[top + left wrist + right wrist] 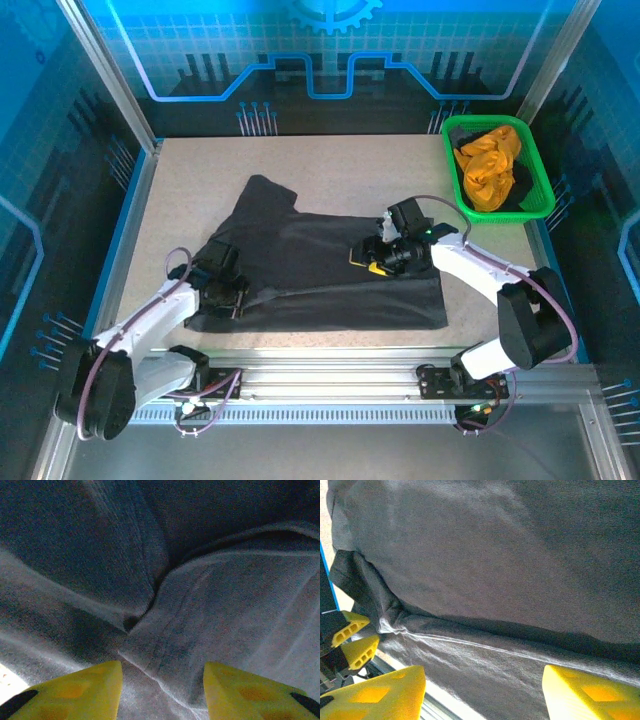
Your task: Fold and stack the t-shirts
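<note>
Yellow fingertips [75, 692] of the left end effector [162, 690] sit closest to the left wrist camera. They stand apart, and a raised fold of the black t-shirt [200, 610] runs down into the gap between them. They are not clamped on the cloth. From above, the left end effector [225, 290] hangs over the shirt's near left corner.

The right end effector [482, 692] also has its fingers apart. It is raised over flat cloth and grips nothing. A long crease of the black t-shirt [510, 570] runs just beyond its tips. From above, the right end effector [375, 258] is over the shirt's right half, close to the far edge.

The black t-shirt [330, 270] lies spread on the bench [200, 170]. Its long axis runs left to right, and 1 sleeve pokes away at its far left. A crease crosses it from near the left end effector towards the right edge. Each arm is therefore nearer its own end of that crease, which suits a 2-handed fold along it.

The orange t-shirt [490, 165] lies well beyond the black shirt's far right corner, bunched in the green basket [545, 195].
</note>
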